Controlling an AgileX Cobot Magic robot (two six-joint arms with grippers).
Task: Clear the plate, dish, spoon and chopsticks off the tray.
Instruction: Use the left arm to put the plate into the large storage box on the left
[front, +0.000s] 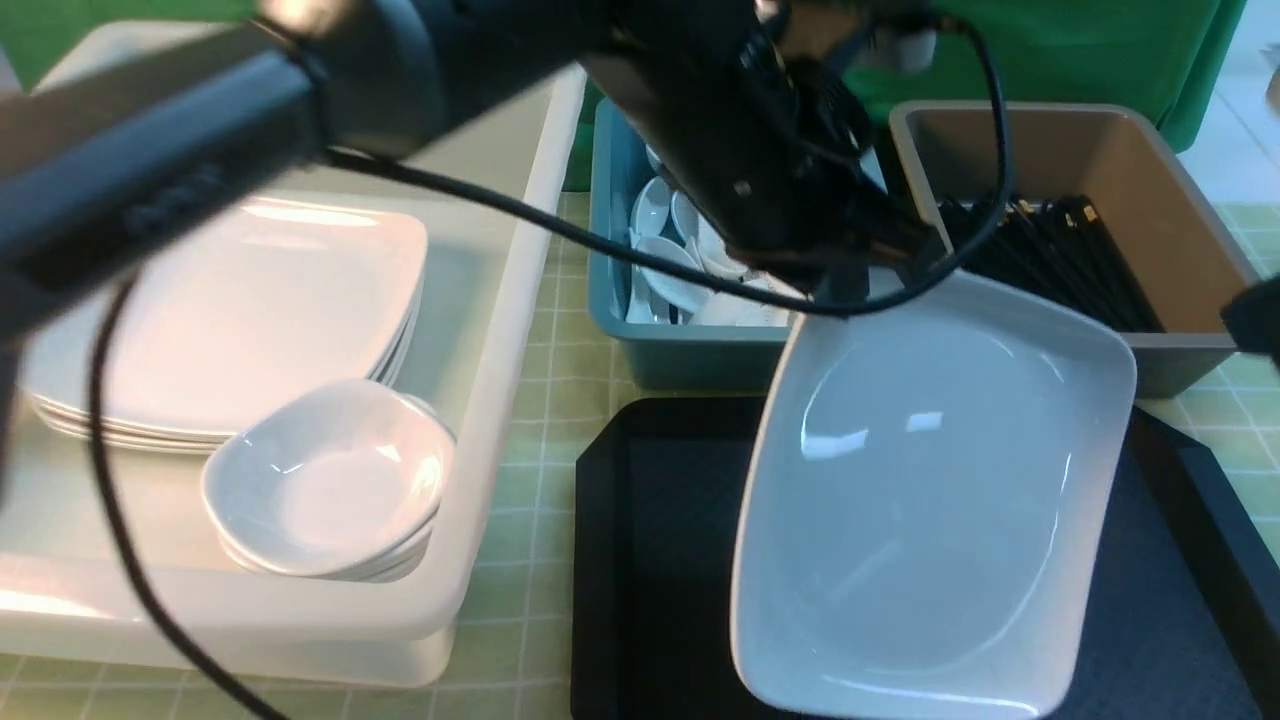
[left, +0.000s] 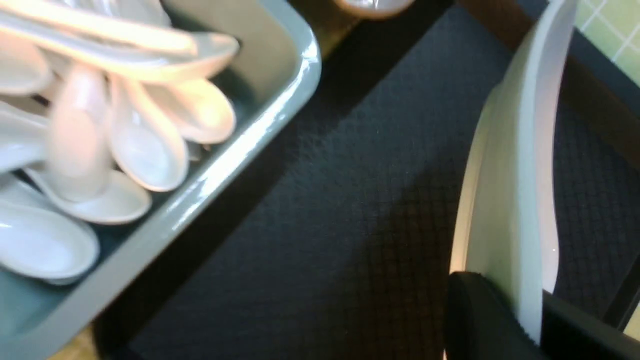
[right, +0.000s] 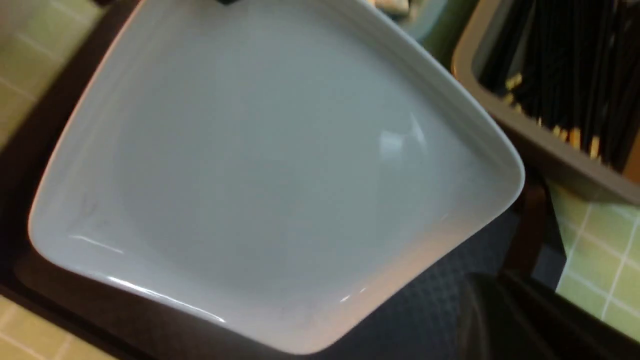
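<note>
My left gripper (front: 842, 288) is shut on the far rim of the large white plate (front: 930, 500). The plate hangs tilted over the black tray (front: 650, 560), and I cannot tell whether its near edge touches the tray. In the left wrist view the plate's rim (left: 515, 175) is pinched between the gripper's (left: 531, 312) two black pads, above the tray floor (left: 350, 200). The right gripper (front: 1255, 320) is at the tray's right side, shut and holding nothing. Its wrist view shows the plate (right: 260, 165) and tray (right: 425, 310) beside the gripper (right: 482, 295).
Behind the tray, a teal bin (front: 610, 300) holds several white spoons (front: 665, 262), and a grey-brown bin (front: 1180, 230) holds black chopsticks (front: 1050, 255). On the left, a white tub (front: 500, 400) holds stacked plates (front: 230, 320) and small deep dishes (front: 330, 480). A black cable (front: 110, 480) hangs down.
</note>
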